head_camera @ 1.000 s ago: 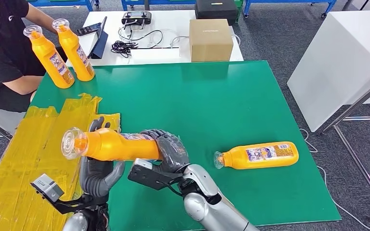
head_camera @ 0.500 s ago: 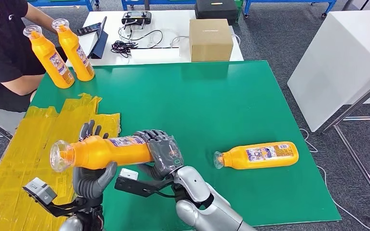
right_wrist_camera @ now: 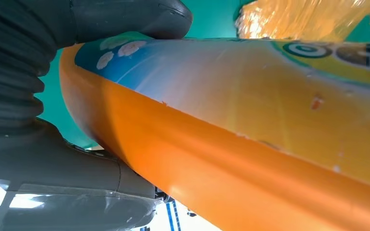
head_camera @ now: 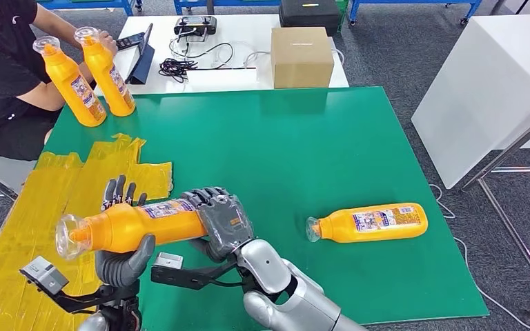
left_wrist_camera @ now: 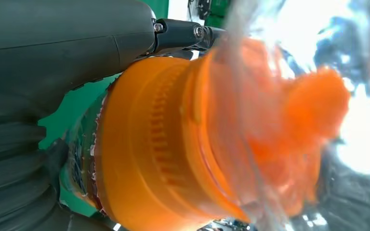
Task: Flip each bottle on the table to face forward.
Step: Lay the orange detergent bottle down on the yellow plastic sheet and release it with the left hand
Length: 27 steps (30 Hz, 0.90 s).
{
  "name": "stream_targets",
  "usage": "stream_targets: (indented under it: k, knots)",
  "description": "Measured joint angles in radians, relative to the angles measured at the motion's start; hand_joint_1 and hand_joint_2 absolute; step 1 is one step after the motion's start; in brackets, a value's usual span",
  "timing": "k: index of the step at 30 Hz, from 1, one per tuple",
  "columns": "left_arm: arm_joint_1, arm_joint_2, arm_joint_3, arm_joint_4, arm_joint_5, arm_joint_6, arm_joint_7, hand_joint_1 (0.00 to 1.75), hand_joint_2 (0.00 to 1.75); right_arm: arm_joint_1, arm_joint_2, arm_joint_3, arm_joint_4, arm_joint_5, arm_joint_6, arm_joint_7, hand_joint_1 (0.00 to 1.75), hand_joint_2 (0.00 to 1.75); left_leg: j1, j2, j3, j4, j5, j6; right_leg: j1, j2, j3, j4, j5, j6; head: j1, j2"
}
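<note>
My right hand holds one orange bottle [head_camera: 134,222] level above the near left of the green mat [head_camera: 303,152], its clear cap pointing left. My right hand [head_camera: 219,219] grips the base end, where the label [right_wrist_camera: 250,91] faces up. My left hand [head_camera: 121,256] is open around the neck end [left_wrist_camera: 173,144], thumb under it and fingers standing up behind. A second orange bottle [head_camera: 369,223] lies on its side at the mat's right, cap to the left. Two more orange bottles [head_camera: 72,83] [head_camera: 107,70] stand upright at the far left corner.
A person in black [head_camera: 3,65] sits at the far left beside the upright bottles. Yellow tape [head_camera: 41,207] covers the mat's left side. Behind the mat a white table [head_camera: 248,72] carries a cardboard box [head_camera: 301,56], cables and a tablet. A white cabinet [head_camera: 483,89] stands on the right.
My right hand has carried the held bottle to the left and lower, its cap end dipping a little. The lying bottle and the two upright ones have stayed put.
</note>
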Motion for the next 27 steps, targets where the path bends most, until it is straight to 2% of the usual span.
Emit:
stream_targets:
  k: [1,22,23,25,26,27]
  knots:
    - [0.003,-0.002,0.003,-0.001,0.008,-0.007,0.001,1.75,1.75,-0.002,0.001,0.004,0.002,-0.006,0.004,-0.002,1.75,1.75,0.0,0.0,0.0,0.0,0.0,0.0,0.0,0.0,0.0,0.0,0.0,0.0,0.0,0.0]
    - [0.018,-0.012,0.039,-0.003,0.039,-0.048,0.002,1.75,1.75,-0.011,0.005,0.032,0.024,-0.05,0.019,-0.011,1.75,1.75,0.0,0.0,0.0,0.0,0.0,0.0,0.0,0.0,0.0,0.0,0.0,0.0,0.0,0.0]
    - [0.018,-0.012,0.039,-0.003,0.039,-0.048,0.002,1.75,1.75,-0.011,0.005,0.033,0.024,-0.051,0.02,-0.011,1.53,1.75,0.0,0.0,0.0,0.0,0.0,0.0,0.0,0.0,0.0,0.0,0.0,0.0,0.0,0.0]
    - [0.018,-0.012,0.04,-0.003,0.04,-0.049,0.001,1.75,1.75,-0.011,0.005,0.034,0.025,-0.052,0.02,-0.011,0.68,1.75,0.0,0.0,0.0,0.0,0.0,0.0,0.0,0.0,0.0,0.0,0.0,0.0,0.0,0.0]
    - [0.018,-0.012,0.04,-0.003,0.041,-0.049,0.001,1.75,1.75,-0.011,0.005,0.034,0.025,-0.052,0.021,-0.011,0.24,1.31,0.0,0.0,0.0,0.0,0.0,0.0,0.0,0.0,0.0,0.0,0.0,0.0,0.0,0.0]
    - [0.018,-0.012,0.04,-0.003,0.04,-0.048,0.0,1.75,1.75,-0.011,0.004,0.035,0.025,-0.05,0.02,-0.011,0.02,0.87,0.0,0.0,0.0,0.0,0.0,0.0,0.0,0.0,0.0,0.0,0.0,0.0,0.0,0.0]
